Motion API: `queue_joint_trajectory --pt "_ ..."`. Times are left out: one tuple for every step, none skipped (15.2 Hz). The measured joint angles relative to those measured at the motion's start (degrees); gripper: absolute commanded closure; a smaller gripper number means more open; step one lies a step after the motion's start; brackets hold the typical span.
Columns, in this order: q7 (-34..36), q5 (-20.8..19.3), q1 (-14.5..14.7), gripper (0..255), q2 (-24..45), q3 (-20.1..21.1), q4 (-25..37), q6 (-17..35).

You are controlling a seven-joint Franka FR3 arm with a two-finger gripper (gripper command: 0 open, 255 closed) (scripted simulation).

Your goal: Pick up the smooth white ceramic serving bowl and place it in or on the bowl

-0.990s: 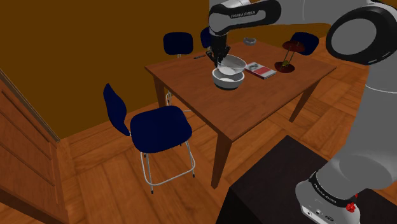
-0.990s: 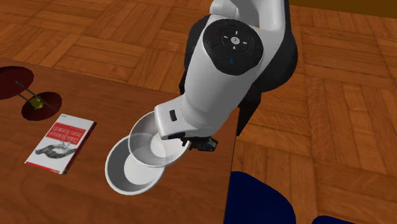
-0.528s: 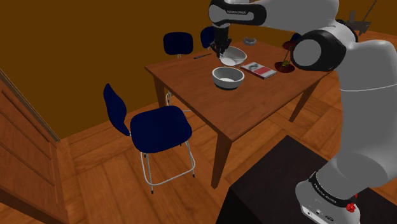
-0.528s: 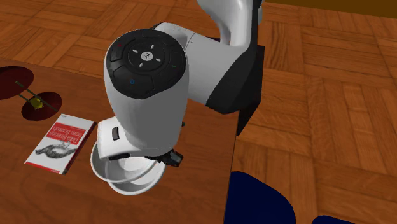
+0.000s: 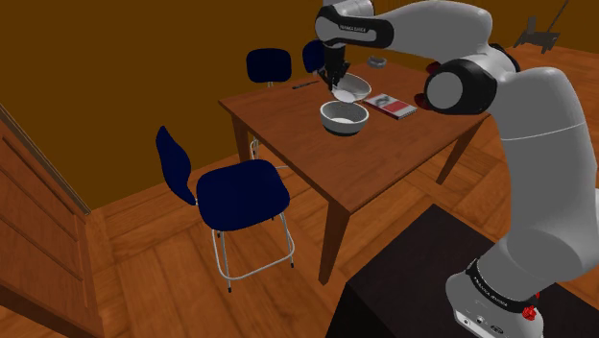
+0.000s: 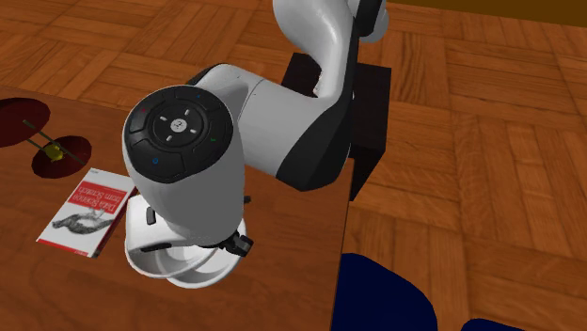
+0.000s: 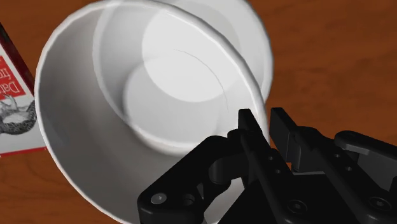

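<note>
Above the table [image 5: 384, 158]: gripper [image 7: 266, 119] clenched on the rim of 1 white serving bowl [image 7: 83, 127].
Held bowl tilted, directly over the 2nd bowl [image 5: 344, 117]; book [image 5: 394, 106] just beside.

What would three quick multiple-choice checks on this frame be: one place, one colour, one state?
1. The book lies:
A) on the floor
B) on the robot's stand
C) on the table, beside the lower bowl

2. The near chair is:
A) white
B) dark blue
C) green

3. The claw is:
A) shut on the upper bowl at its rim
B) open, clear of both bowls
C) shut on nothing

Key:
1 C, the book sits flat on the tabletop next to that bowl.
2 B, its seat and back render dark blue.
3 A, the wrist view shows it clasping the rim, with the bowl held off the table.
</note>
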Motion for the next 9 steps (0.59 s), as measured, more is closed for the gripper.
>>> queue_joint_trajectory --pt "0.1 0.0 0.0 255 -0.1 0.0 -0.9 0.7" --pt "0.3 -0.1 0.0 255 -0.2 0.0 -1.6 1.4" --pt "0.5 -0.1 0.0 255 -0.7 0.0 -3.4 2.6" --pt "0.7 -0.1 -0.1 255 -1.2 0.0 -4.9 3.7" --pt "0.8 -0.2 -0.1 255 -1.2 0.0 -5.8 4.5" --pt "1.1 -0.2 -0.1 255 -1.6 0.0 -7.3 5.6" --pt "1.2 -0.3 -0.1 255 -1.8 0.0 -8.3 6.5" --pt "1.3 -0.3 -0.1 255 -1.4 0.0 -8.3 6.8" --pt "1.4 -0.3 -0.2 255 -1.5 0.0 -9.3 7.7"
